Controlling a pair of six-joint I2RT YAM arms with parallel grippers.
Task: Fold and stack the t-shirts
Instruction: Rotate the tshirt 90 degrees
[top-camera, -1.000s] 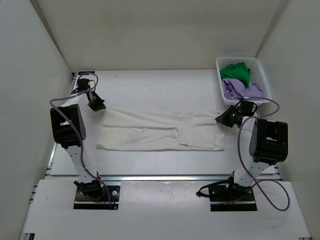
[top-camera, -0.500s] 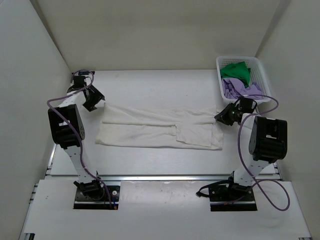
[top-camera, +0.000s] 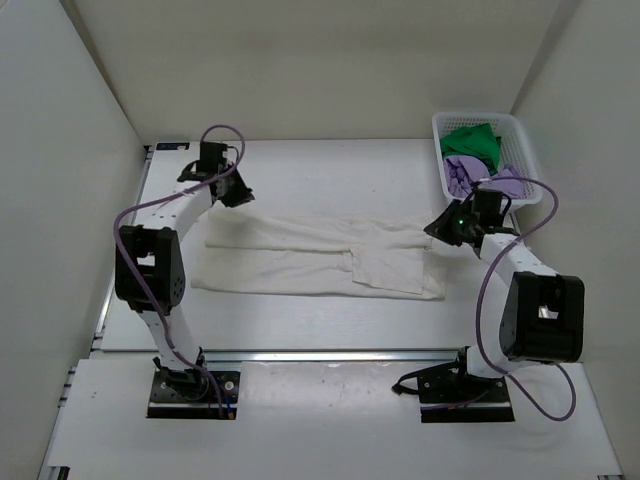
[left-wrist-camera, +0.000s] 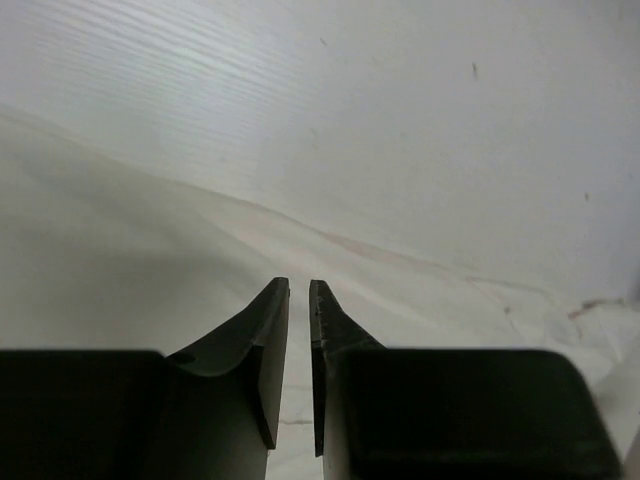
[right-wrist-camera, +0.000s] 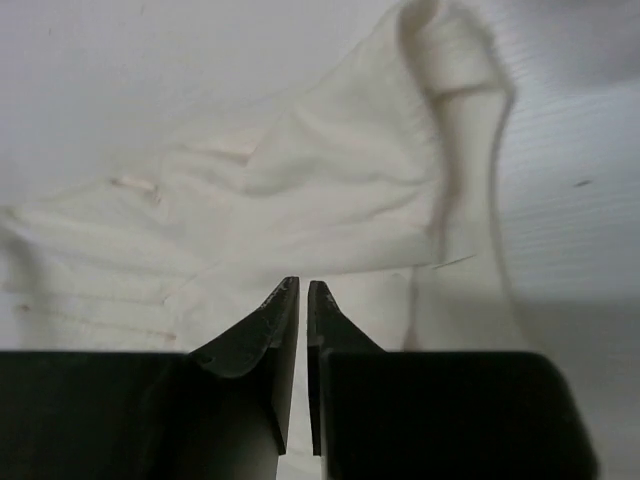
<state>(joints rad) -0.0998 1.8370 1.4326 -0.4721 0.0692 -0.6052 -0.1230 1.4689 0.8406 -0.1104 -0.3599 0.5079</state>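
- Top external view is showing the green t-shirt (top-camera: 472, 142) and the lavender t-shirt (top-camera: 470, 176) bunched in the basket (top-camera: 521, 135) at the far right, their outlines partly hidden.
- Left tool (top-camera: 240, 195) is now sitting further right along the far edge of the cream-white t-shirt (top-camera: 300, 262) than a second ago; right tool (top-camera: 437, 228) is hanging over its right end.
- Both tools are standing slightly parted, gripping nothing.
- Three shirts, two tools and one basket are showing; the cream shirt is lying flat on the surface (top-camera: 330, 172).

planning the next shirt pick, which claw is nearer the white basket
Right. The right claw hangs just in front of the basket; the left claw is far across the table.
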